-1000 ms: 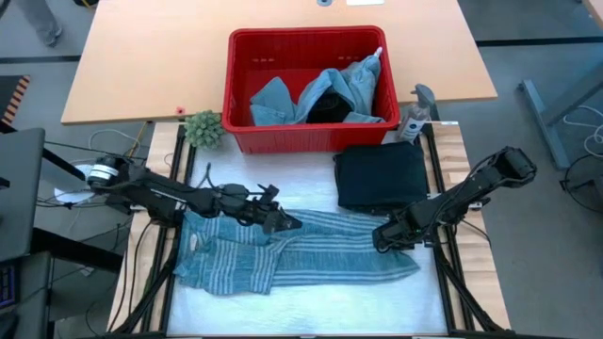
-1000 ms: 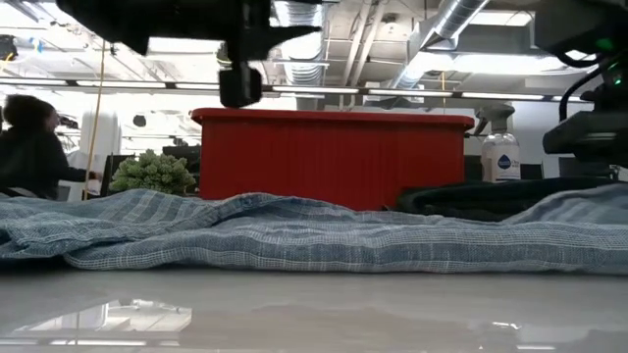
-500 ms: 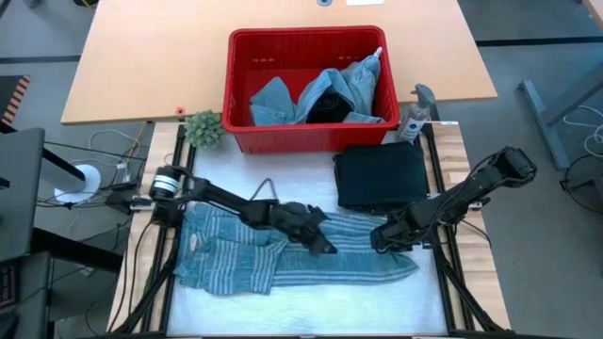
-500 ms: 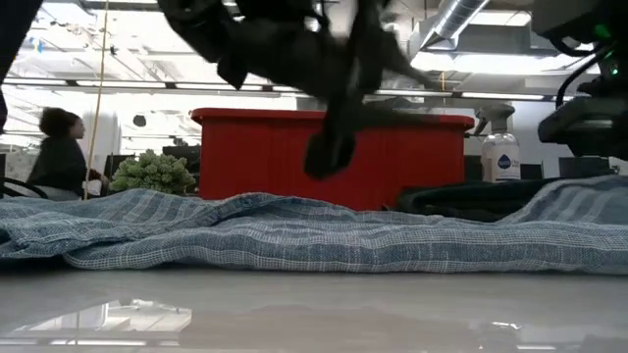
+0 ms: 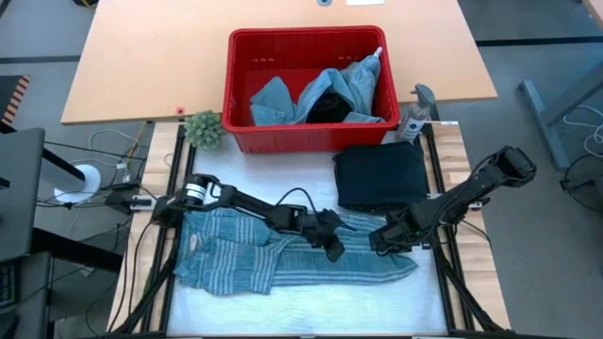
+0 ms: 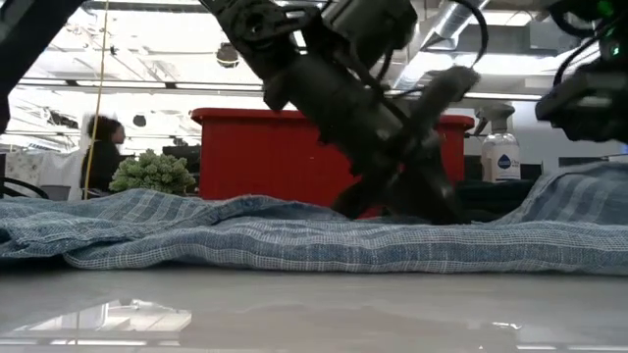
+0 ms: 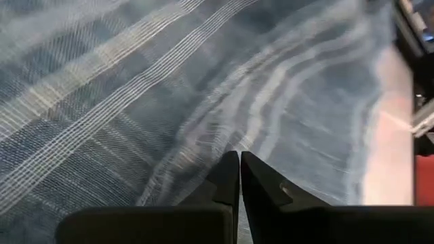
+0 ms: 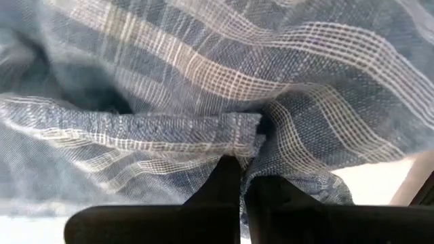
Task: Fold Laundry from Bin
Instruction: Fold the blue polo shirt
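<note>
both sets of jaws are pressed together: my left gripper (image 5: 335, 250) is pinched down on the middle of the blue-grey striped cloth (image 5: 236, 259) spread across the front half of the bench (image 5: 415, 297), though i can't tell if it has fabric caught, and my right gripper (image 5: 377, 239) is clamped on that cloth's raised right-hand edge. one black garment (image 5: 380, 176) lies folded near the bench's back right corner, so i judge we're early. the striped piece is mid-fold, and light blue denim and dark laundry (image 5: 325, 97) sit in the red slotted plastic bin (image 5: 243, 56) beyond the bench's back edge.
</note>
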Tool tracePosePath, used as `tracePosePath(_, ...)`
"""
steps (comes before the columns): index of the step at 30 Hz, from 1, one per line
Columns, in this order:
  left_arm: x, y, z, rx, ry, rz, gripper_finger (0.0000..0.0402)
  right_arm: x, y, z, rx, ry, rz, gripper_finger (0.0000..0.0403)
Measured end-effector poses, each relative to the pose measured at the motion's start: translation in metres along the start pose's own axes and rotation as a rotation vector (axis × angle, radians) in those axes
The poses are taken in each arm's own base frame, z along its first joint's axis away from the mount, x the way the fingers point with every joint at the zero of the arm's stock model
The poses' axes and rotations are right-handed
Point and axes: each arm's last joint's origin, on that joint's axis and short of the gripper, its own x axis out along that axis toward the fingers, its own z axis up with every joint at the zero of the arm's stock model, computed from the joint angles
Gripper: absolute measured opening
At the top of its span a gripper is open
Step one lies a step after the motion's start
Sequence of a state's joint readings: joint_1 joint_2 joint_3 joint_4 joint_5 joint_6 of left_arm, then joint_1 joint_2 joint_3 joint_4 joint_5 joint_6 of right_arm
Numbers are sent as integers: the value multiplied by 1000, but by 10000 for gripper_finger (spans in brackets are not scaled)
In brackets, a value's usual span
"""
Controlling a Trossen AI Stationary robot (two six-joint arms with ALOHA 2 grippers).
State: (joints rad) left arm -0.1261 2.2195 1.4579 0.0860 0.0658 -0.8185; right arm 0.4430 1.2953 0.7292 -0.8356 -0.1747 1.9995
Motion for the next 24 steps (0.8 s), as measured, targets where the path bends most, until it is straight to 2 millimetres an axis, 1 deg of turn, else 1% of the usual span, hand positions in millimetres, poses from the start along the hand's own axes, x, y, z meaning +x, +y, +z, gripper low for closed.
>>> tracePosePath(3,5,4,-3,-16,4,20,4,-8,3,-7,-18,-12,16,25)
tracePosePath(11,5,9,3,-42,-23,26,4,-41,19,-22,-73,-74,131,25)
tracePosePath(14,6,10,5,-62,-34,21,4,-52,27,-23,-96,-103,184,25)
tracePosePath(24,6,8,7,-83,-66,4,4,-81,44,-20,-154,-164,303,25)
